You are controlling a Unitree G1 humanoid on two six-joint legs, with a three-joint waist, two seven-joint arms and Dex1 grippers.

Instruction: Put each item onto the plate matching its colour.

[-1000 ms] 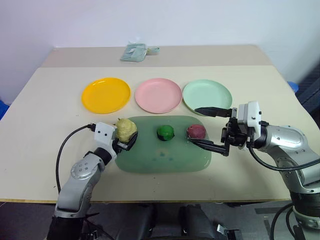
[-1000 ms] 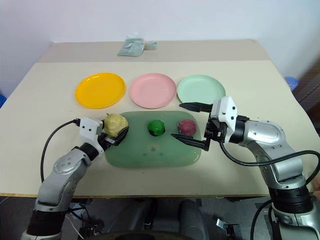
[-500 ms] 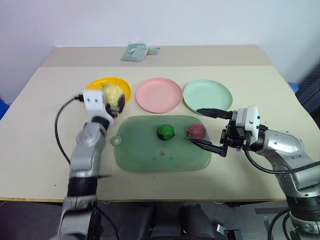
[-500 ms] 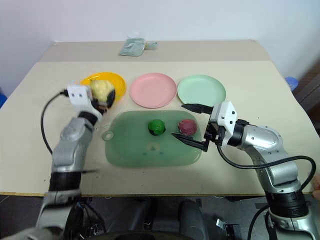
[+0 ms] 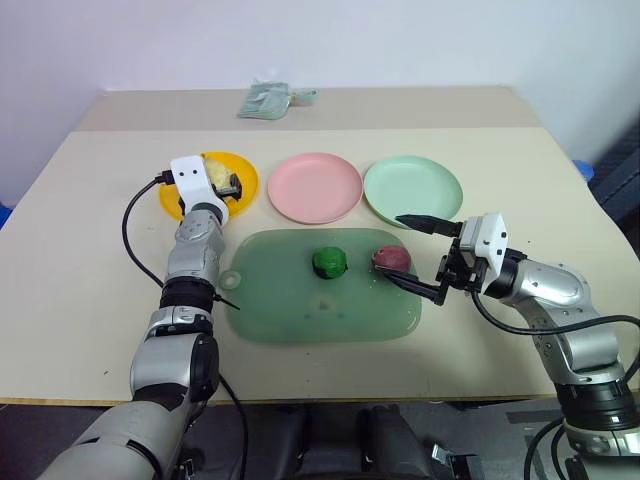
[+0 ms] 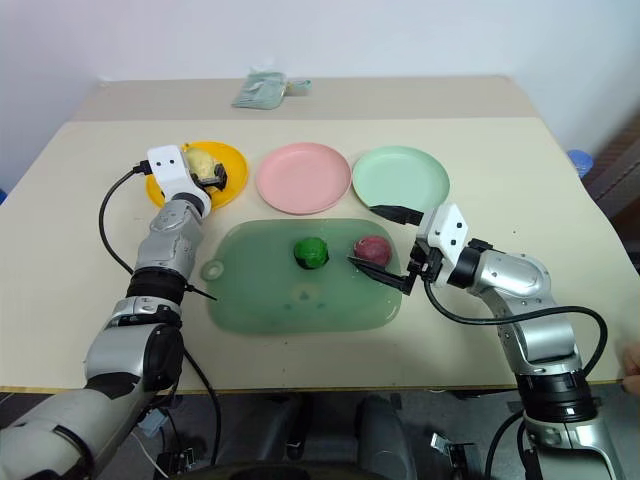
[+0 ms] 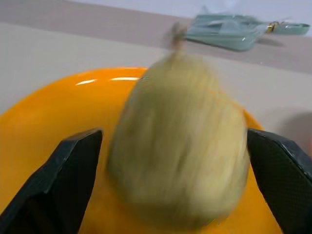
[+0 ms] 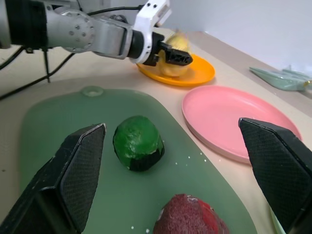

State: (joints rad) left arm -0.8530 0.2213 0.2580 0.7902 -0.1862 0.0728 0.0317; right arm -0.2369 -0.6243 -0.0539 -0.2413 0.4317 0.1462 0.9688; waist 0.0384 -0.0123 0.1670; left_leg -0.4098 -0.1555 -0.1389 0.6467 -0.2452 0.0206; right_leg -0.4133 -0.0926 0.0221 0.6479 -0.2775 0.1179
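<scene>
The pale yellow bumpy pear-shaped item sits on the orange-yellow plate at the back left. My left gripper is open, and the pear is loose between its spread fingers. On the green tray lie the dark green round item and, to its right, the maroon-pink round item. My right gripper is open and level, with one finger on either side of the maroon-pink item. The pink plate and the mint green plate hold nothing.
A pale green pouch lies at the table's far edge. A black cable loops from my left wrist over the table, left of the tray. The three plates stand in a row just behind the tray.
My left arm carried the pear from the tray's left end out to the orange-yellow plate and let it go. The right gripper stayed open by the maroon-pink item and sank slightly.
</scene>
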